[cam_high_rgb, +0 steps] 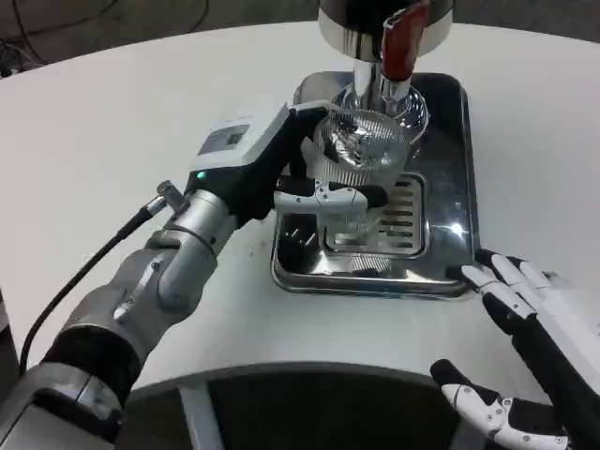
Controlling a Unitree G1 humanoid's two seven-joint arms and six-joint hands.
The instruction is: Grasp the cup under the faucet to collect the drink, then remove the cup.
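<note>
Nearest the camera, the right robot hand hovers above the near edge of the white surface, just beside the near right corner of the drip tray. Its fingers are spread apart and hold nothing; the fingertips appear close to the tray's rim, but are well above it.

Left of the tray, the left silver forearm reaches in diagonally, a black cable running alongside it. The left robot hand is wrapped around the cup — fingers closed on the glass wall from the left, one white-and-black finger crossing the cup's lower front.

The cup is a clear ribbed glass, upright, over the slotted grate of the tray. Whether its base touches the grate cannot be determined.

Directly above the cup sits the faucet — a chrome spout with a red lever at the tray's far edge.
</note>
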